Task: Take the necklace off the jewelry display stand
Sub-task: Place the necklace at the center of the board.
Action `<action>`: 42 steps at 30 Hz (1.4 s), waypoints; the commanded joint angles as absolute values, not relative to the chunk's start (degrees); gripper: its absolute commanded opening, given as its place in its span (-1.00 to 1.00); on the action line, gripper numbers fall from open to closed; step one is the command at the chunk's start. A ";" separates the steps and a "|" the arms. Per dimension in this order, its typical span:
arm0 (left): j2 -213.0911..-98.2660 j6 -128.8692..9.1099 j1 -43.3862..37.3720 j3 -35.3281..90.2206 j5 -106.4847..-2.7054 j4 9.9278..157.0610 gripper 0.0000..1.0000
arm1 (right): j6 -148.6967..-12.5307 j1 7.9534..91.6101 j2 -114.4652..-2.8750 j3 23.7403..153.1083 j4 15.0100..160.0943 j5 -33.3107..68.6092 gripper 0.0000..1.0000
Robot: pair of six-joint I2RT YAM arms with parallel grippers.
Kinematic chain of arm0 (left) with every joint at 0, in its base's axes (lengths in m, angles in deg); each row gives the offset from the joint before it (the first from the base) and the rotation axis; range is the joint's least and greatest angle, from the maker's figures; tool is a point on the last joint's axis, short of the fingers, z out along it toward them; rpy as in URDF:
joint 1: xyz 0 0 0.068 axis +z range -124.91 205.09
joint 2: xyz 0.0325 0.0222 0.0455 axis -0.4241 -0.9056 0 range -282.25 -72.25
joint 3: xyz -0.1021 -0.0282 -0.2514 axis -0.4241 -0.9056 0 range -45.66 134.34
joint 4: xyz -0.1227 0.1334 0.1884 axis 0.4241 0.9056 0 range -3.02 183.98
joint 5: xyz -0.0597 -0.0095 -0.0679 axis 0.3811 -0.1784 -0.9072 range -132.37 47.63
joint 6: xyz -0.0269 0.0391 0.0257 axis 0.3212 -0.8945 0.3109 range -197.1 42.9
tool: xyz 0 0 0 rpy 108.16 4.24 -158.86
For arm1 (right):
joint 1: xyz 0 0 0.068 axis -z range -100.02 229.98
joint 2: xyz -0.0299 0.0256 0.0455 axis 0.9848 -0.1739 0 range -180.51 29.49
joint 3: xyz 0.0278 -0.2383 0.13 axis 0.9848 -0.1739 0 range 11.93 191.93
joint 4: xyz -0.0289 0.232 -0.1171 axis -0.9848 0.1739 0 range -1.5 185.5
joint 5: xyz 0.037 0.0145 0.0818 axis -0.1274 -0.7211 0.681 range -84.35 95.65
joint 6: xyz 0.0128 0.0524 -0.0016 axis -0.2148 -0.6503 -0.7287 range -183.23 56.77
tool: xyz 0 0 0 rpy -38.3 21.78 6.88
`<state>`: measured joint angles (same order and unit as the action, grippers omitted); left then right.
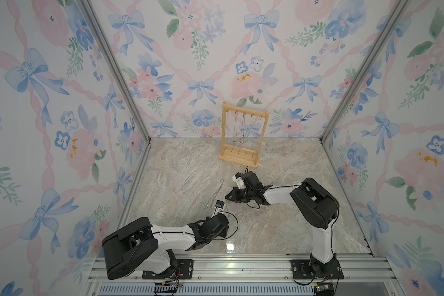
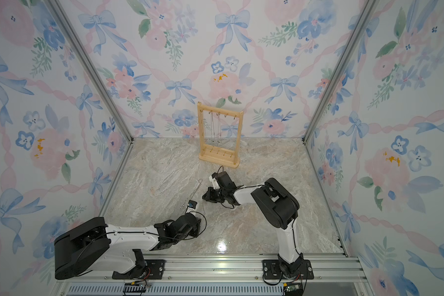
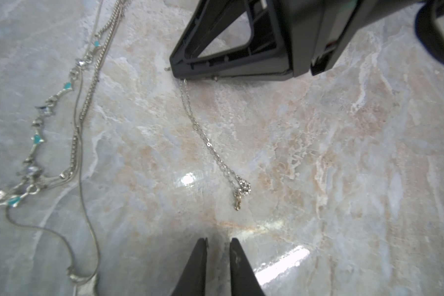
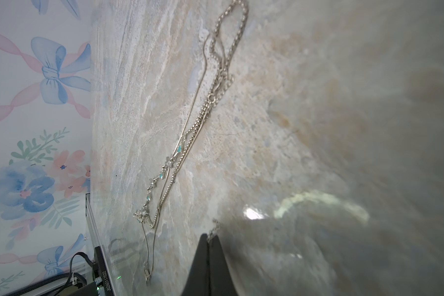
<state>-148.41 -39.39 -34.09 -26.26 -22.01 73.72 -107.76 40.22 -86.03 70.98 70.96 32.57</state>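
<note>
The light-wood jewelry display stand [image 1: 263,133] [image 2: 239,133] is upright at the back of the marble table, with thin chains [image 1: 237,128] hanging from its top bar. My right gripper [image 1: 227,196] [image 2: 204,197] [image 4: 209,237] is low over the table's middle, well in front of the stand. It is shut on a fine silver necklace [image 3: 205,143] [image 4: 215,225]. The chain trails from the right gripper [image 3: 174,70] across the marble to a small clasp end [image 3: 242,189]. My left gripper [image 3: 218,242] points at that end from close by, its jaws slightly open with nothing between them.
Other necklaces [image 1: 215,192] [image 3: 49,128] [image 4: 190,128] lie in a loose line on the marble, left of the held chain; one has turquoise pieces. Floral walls close in the table on three sides. The arms' bases sit on a rail along the front edge.
</note>
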 commanded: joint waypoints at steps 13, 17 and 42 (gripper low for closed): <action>-156.90 -43.30 -32.09 -14.02 -21.26 76.09 -0.39 | -107.21 41.83 -87.59 69.11 69.39 32.41 -0.97; -160.40 -43.05 -31.42 -13.84 -22.08 74.62 -0.45 | -107.42 42.10 -87.68 68.89 68.91 32.76 -0.96; -163.73 -43.82 -30.71 -17.91 -21.19 74.06 -0.55 | -107.97 42.54 -88.03 68.44 67.70 33.86 -0.93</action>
